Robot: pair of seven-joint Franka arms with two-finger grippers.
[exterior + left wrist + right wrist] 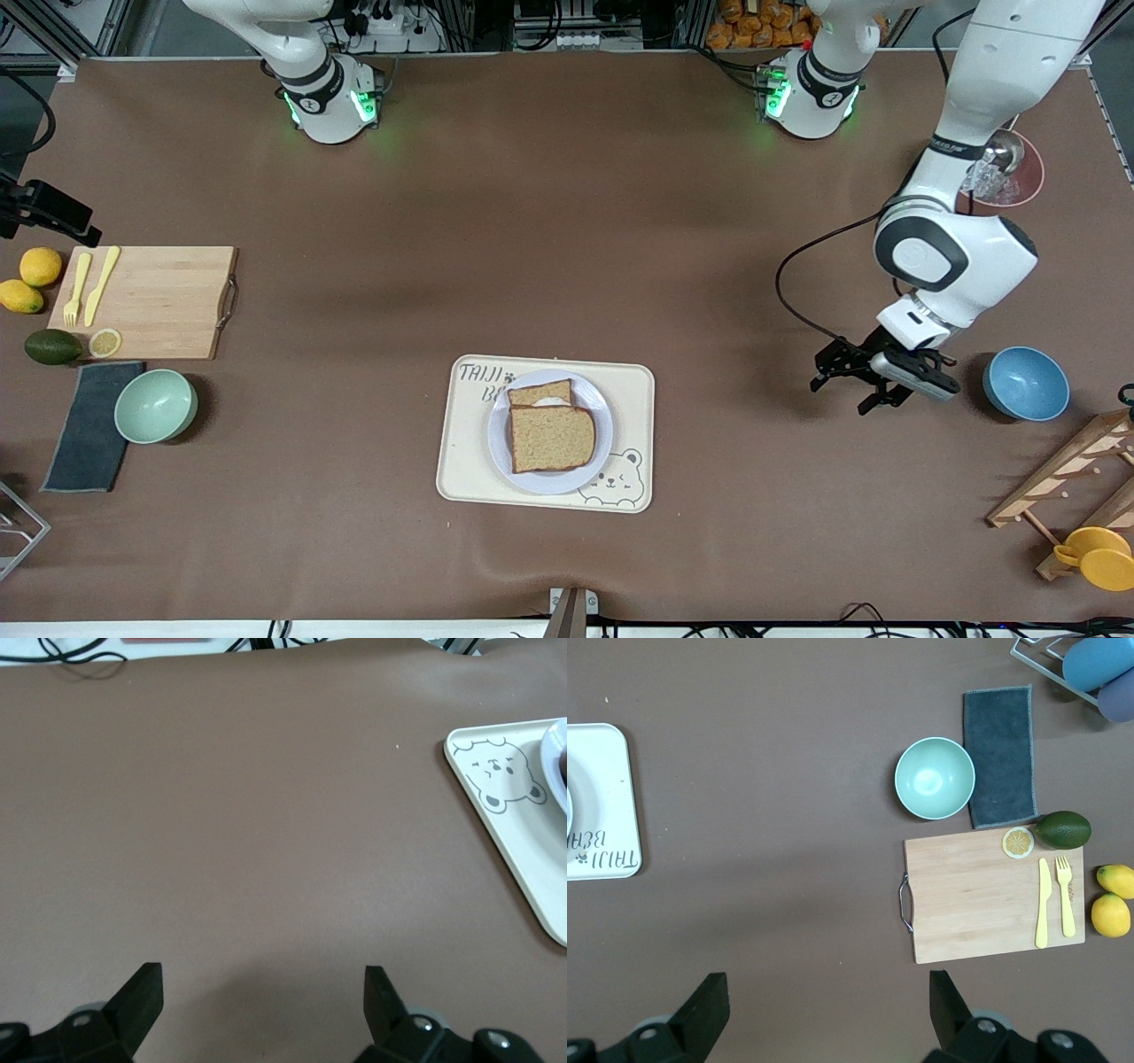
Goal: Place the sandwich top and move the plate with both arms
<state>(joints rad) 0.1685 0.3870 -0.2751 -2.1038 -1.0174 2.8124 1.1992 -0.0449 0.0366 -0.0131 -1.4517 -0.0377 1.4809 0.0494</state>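
The sandwich top [551, 439], a plain brown bread slice, lies on the pale plate [603, 422]. It partly covers a second slice [540, 392], with a bit of white egg showing between them. The plate sits on a cream bear tray [461, 478]. My left gripper [837, 383] is open and empty, low over bare table toward the left arm's end, between the tray and a blue bowl. In the left wrist view the left gripper [263, 992] faces bare table, with the tray off to the right. My right gripper [828, 997] is open and empty, high over the table, at the left edge of the front view.
A wooden cutting board [155, 301] with a yellow knife and fork, lemons [40, 266], an avocado [51, 346], a mint bowl [156, 406] and a grey cloth [89, 425] lie at the right arm's end. A blue bowl [1026, 383], a wooden rack [1076, 470] and a yellow cup [1099, 556] lie at the left arm's end.
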